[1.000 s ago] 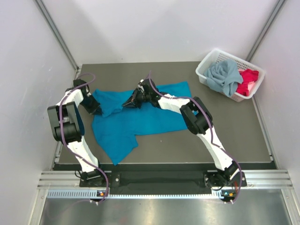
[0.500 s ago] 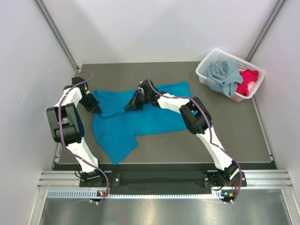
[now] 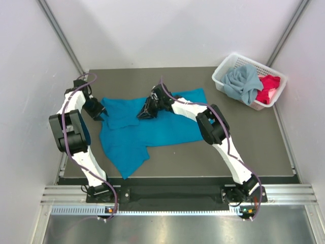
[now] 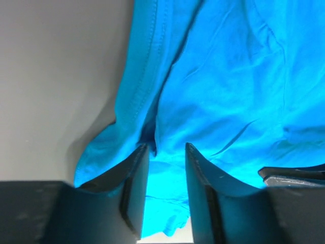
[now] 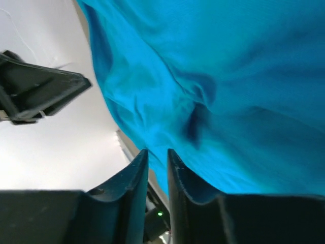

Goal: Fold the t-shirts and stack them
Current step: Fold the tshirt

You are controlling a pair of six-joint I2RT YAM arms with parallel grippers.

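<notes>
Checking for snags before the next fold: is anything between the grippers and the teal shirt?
Nothing visible. The left gripper sits at the teal shirt's left edge and the right gripper over its upper middle, both right at the cloth. The basket stands apart at the far right corner.

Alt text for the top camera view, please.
A teal shirt lies spread on the table, left claw and right claw at its far side. A basket at the far right corner holds a grey shirt and a red shirt.
</notes>
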